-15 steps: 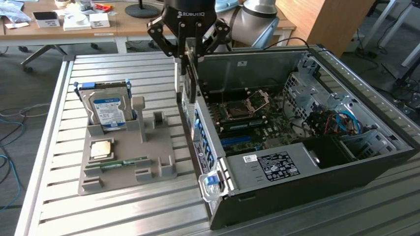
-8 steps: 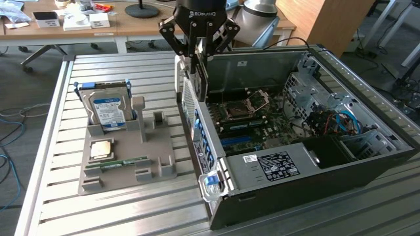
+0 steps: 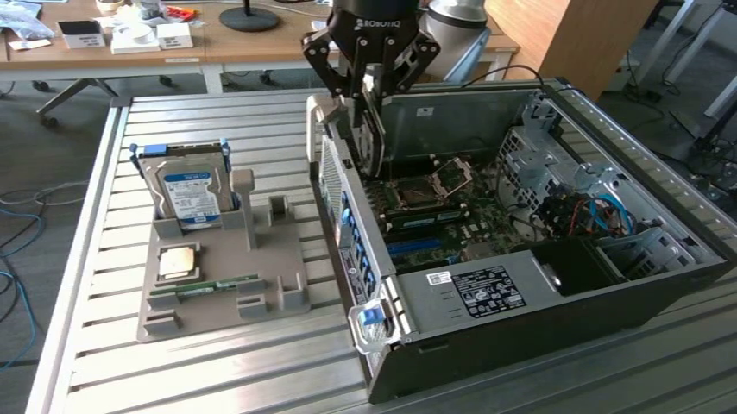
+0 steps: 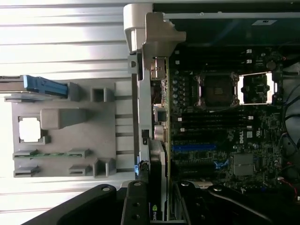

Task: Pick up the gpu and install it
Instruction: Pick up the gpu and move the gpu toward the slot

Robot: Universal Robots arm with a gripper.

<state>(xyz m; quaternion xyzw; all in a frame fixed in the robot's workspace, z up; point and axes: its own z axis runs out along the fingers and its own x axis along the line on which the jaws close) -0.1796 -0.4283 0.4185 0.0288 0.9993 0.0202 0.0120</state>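
Currently held: the gpu (image 3: 371,129) hangs upright, edge down, in the gripper (image 3: 371,97), whose fingers are closed on its two flat faces.
Place of the card: over the computer case (image 3: 645,285), close to the case wall on the exterior view's left, above the motherboard (image 3: 461,216) and, as far as I can tell, not yet seated in it.
Step in hand: I judge it is carrying the card over the case, still crosswise to its slot.
Doing it well: the card's lower edge should be parallel to the long blue slot (image 4: 194,147) and the metal end should meet the rear opening of the case. I would first move off the case wall and turn the card about a quarter turn to line up with the slot, then go down straight and slowly, without tilt.
Risk: the card is thin, so a small twist could make it catch on the case wall or press beside the slot.
Keep away from: the processor socket (image 3: 444,177), which lies open at the far side of the board.
Surface: a table of metal slats (image 3: 207,371), with grooves running left to right.
On the exterior view's left: a grey holder (image 3: 276,285) with a hard drive (image 3: 190,194) standing in it and a memory stick (image 3: 207,286) lying nearer.
Room: a wooden desk (image 3: 230,43) with small boxes stands far behind. Cables (image 3: 17,207) lie on the floor at the left.
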